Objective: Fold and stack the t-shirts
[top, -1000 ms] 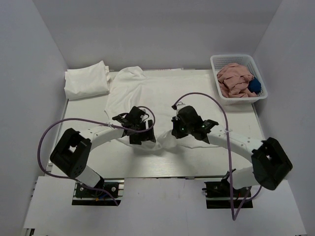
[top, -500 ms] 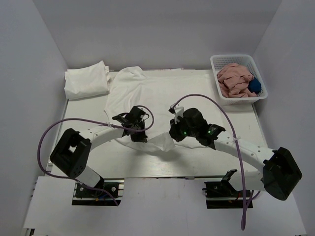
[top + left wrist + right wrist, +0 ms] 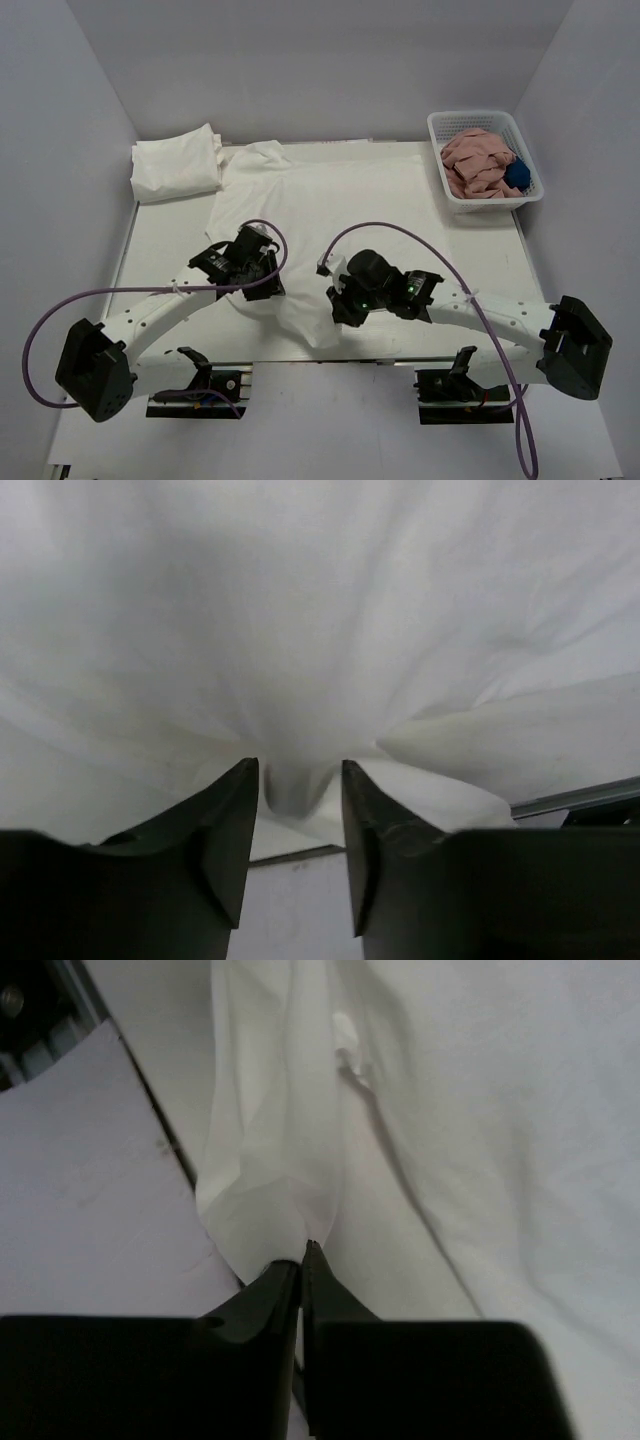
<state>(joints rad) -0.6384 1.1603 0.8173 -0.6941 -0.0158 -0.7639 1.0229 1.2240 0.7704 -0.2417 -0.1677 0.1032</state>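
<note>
The left fingers (image 3: 225, 830) are half open and opening at a bunched fold of the spread t-shirt (image 3: 320, 610). The cloth shows in the open gap between the two dark tips, and creases fan away from it. The right fingers (image 3: 255, 1305) are pressed tight together on a thin doubled edge of the same t-shirt, which rises from their tips as a narrow white pleat.

Only the right fingers hold the shirt's near hem, just beside the left pair, with a sagging flap of cloth between them, at the near edge of the tabletop (image 3: 160, 240). Beyond the fingers the rest of the shirt lies flat and white across the middle of the tabletop, rumpled at its far-left corner.

Far ahead and to the left of the left fingers, touching that rumpled corner, sits the folded t-shirt (image 3: 178, 165), a thick white bundle. Well beyond the right fingers and to their right stands a white basket (image 3: 437, 122) holding crumpled pink cloth (image 3: 478, 160) and a small blue thing (image 3: 516, 174).
</note>
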